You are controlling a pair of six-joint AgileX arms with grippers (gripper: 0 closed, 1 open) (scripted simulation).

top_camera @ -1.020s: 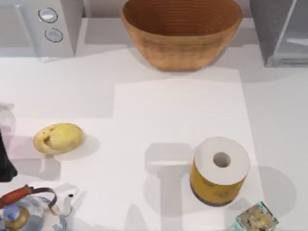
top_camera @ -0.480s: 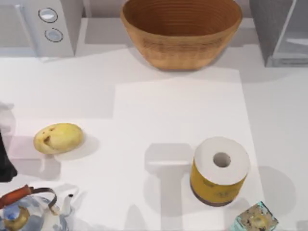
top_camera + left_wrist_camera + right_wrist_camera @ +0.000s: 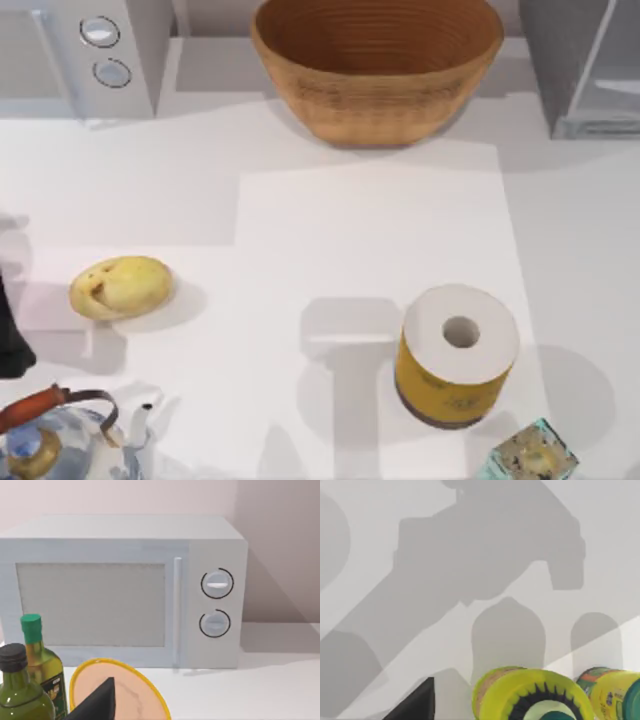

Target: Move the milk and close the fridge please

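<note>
Top view shows a white table (image 3: 330,230) with a wicker basket (image 3: 376,65) at the back and the grey fridge (image 3: 585,65) at the back right corner, its door ajar. A potato (image 3: 120,287) lies at left and a paper roll (image 3: 457,352) stands at front right. A dark part of the left arm (image 3: 10,335) sits at the left edge. I cannot tell how either claw stands. Left wrist view faces a microwave (image 3: 125,590).

overhead on table (image 3: 300,220); left wrist near, facing microwave (image 3: 120,590), perhaps level
</note>
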